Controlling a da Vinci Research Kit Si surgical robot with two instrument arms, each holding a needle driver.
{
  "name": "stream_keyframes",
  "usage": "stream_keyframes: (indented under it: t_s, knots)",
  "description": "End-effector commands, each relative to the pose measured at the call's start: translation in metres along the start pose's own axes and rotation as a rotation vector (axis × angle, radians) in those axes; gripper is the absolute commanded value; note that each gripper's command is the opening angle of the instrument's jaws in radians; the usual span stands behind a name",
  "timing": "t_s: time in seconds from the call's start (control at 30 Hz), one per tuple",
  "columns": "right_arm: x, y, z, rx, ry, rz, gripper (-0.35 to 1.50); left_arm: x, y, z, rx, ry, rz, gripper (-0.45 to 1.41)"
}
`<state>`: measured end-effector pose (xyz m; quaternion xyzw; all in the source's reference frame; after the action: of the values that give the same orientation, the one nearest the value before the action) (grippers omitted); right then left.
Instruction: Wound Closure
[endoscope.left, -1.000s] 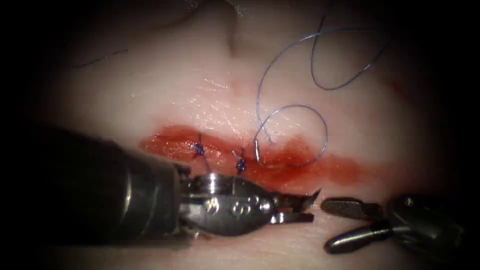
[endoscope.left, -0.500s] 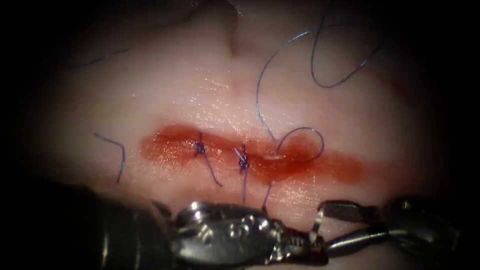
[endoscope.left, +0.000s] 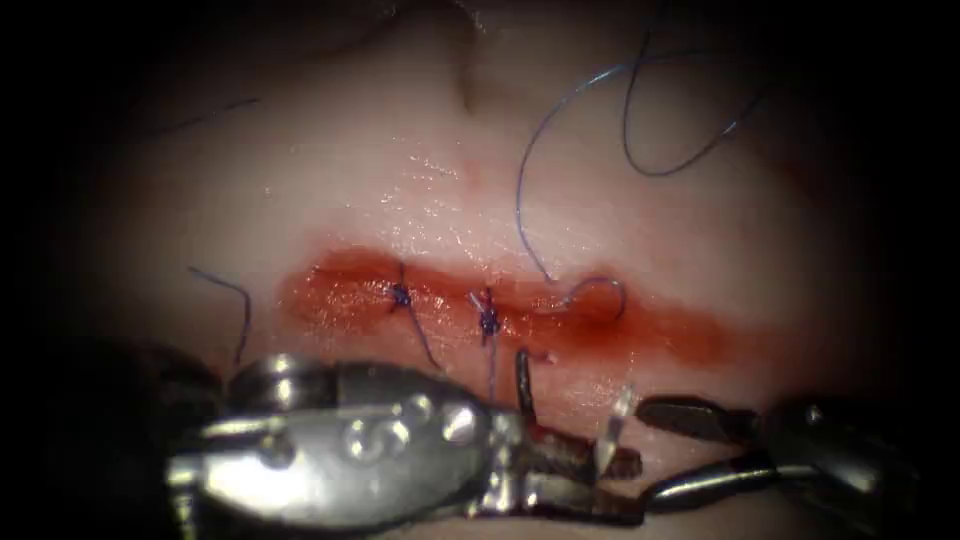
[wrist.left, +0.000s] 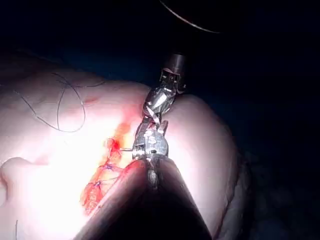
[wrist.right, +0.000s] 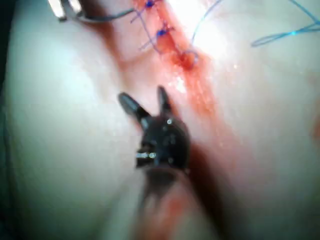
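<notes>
The tissue (endoscope.left: 420, 180) has a red cut (endoscope.left: 680, 335) running across it. My left tool (endoscope.left: 625, 487), low in the endoscope view, is shut on the curved needle (endoscope.left: 612, 430) at about mid-curve. The needle is out of the tissue, on the near side of the cut, its bright point up. Blue thread (endoscope.left: 522, 190) comes from the cut in a small loop (endoscope.left: 605, 290) and trails away to the far side. My right tool (endoscope.left: 650, 450) stands open just right of the needle and holds nothing; the right wrist view shows its jaws (wrist.right: 142, 95) spread over the tissue.
Two knotted stitches (endoscope.left: 400, 295) (endoscope.left: 487, 322) with short tails close the left part of the cut. A cut end of thread (endoscope.left: 238, 305) lies on the tissue at the left. Red fluid fills the cut. A long thread loop (endoscope.left: 650, 170) lies far right.
My left tool took the needle and drew it out on the near side of the cut, then moved left. Thread pulled through, so the loop at the cut shrank. The right tool stayed put.
</notes>
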<state>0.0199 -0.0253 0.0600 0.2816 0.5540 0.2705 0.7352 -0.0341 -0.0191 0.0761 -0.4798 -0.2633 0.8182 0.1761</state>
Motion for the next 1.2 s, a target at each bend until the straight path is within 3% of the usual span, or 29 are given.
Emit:
stream_keyframes:
  t_s: [0.03, 0.17, 0.3, 0.6, 0.9, 1.2]
  knots:
    - [-0.0004, 0.0002, 0.0007, -0.002, -0.001, -0.062, 0.99, -0.0008, -0.0001, 0.0, 0.043, -0.056, 0.046, -0.45]
    - [0.0008, 0.0004, 0.0009, -0.002, 0.024, -0.105, 0.98, -0.0009, -0.0008, -0.0013, 0.089, -0.089, 0.097, -0.45]
    - [0.0021, -0.0001, 0.0013, -0.001, 0.077, -0.11, 0.81, -0.0007, -0.0018, -0.0034, 0.135, -0.107, 0.145, -0.45]
    - [0.004, -0.001, 0.0047, -0.085, 0.094, -0.139, 0.57, 0.0011, -0.0022, -0.0081, 0.194, -0.126, 0.187, -0.45]
    - [0.0049, -0.0002, 0.0074, -0.216, 0.041, -0.239, 0.46, 0.002, -0.0013, -0.0082, 0.21, -0.123, 0.203, -0.45]
    - [0.0037, 0.0007, 0.0087, -0.239, -0.02, -0.265, 0.36, 0.0031, -0.0003, -0.0082, 0.203, -0.12, 0.215, -0.45]
